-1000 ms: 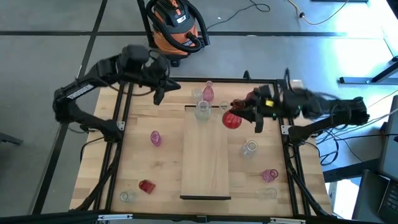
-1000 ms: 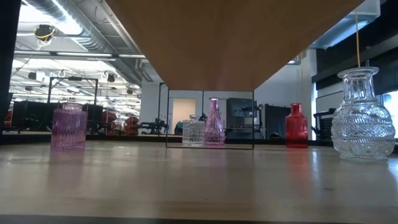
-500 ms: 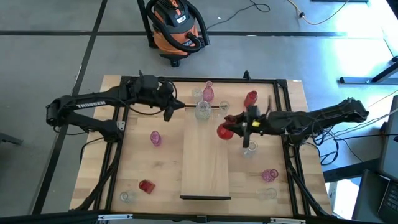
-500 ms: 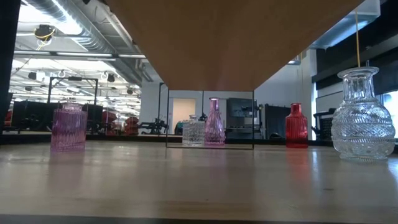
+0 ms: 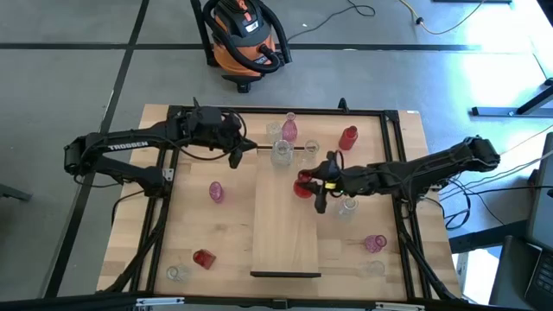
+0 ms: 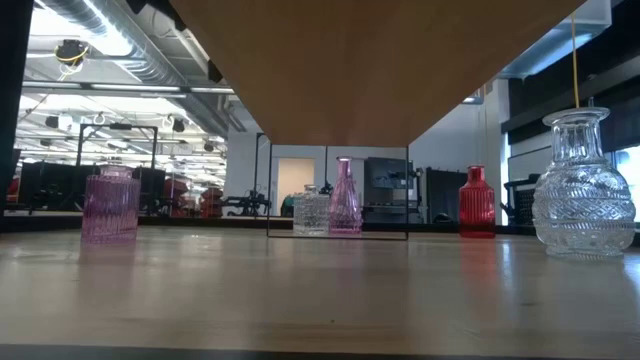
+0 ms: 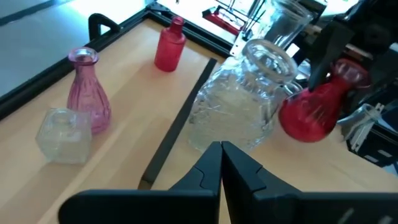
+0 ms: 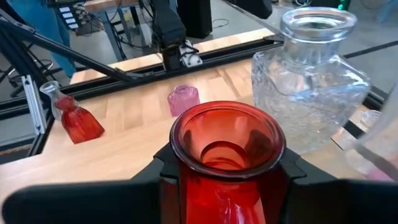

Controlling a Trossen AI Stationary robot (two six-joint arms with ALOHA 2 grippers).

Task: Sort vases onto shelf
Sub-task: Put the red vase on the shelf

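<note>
My right gripper (image 5: 318, 187) is shut on a deep red bulbous vase (image 5: 302, 184) at the right edge of the light-wood shelf (image 5: 285, 229). The low view shows the shelf's underside (image 6: 370, 60) and part of my left gripper at its left edge. A big clear cut-glass vase (image 5: 282, 153) stands on the shelf's far end. My left gripper (image 5: 235, 156) hovers shut just left of that vase (image 7: 249, 93) and touches nothing. A pink vase (image 5: 289, 128) and a small clear one (image 5: 275, 131) stand on the table beyond the shelf's far end. My right gripper pinches the red vase by its neck (image 8: 227, 180), just below the flared rim, one finger (image 8: 163, 167) on each side. The fingers come roughly level from the table's right. The vase tilts, mouth toward the wrist; I cannot tell whether its base (image 7: 305, 127) touches the shelf.
A red bottle vase (image 5: 348, 136), a clear vase (image 5: 346, 206), a pink one (image 5: 374, 244) and a clear one (image 5: 371, 268) stand right of the shelf. Left of it are a pink vase (image 5: 216, 192), a red one (image 5: 203, 257) and a clear one (image 5: 177, 273).
My right gripper has carried the red vase a little toward the left and near, and lower, by the shelf's right edge. My left gripper came down near the shelf's far end, then kept still.
</note>
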